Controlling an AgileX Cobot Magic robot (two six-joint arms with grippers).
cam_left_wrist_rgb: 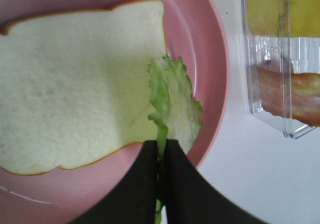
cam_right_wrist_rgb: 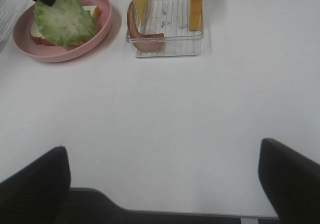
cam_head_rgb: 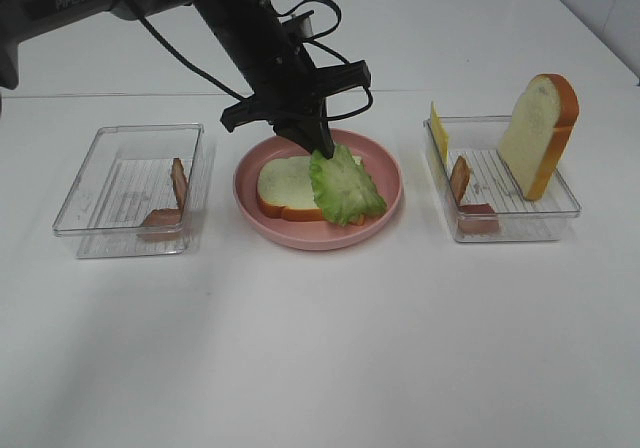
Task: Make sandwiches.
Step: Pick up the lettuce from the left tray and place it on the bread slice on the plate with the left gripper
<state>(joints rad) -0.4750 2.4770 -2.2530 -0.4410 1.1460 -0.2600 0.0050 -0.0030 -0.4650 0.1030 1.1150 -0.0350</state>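
Note:
On the pink plate [cam_head_rgb: 392,180] lies one white bread slice [cam_head_rgb: 283,186] with an orange-brown crust. A green lettuce leaf [cam_head_rgb: 346,184] drapes over its right end, tilted up toward my left gripper [cam_head_rgb: 318,149], which is shut on the leaf's upper edge. The left wrist view shows the black fingertips [cam_left_wrist_rgb: 145,169] pinching the lettuce [cam_left_wrist_rgb: 175,104] beside the bread [cam_left_wrist_rgb: 75,89]. My right gripper [cam_right_wrist_rgb: 162,184] hangs open over bare table, well short of the plate [cam_right_wrist_rgb: 50,54], with nothing between its fingers.
A clear tray [cam_head_rgb: 75,203] on the left holds bacon strips [cam_head_rgb: 178,180]. Right of the plate, another clear tray [cam_head_rgb: 565,206] holds an upright bread slice [cam_head_rgb: 540,133], yellow cheese [cam_head_rgb: 438,131] and bacon [cam_head_rgb: 460,178]. The front of the table is white and bare.

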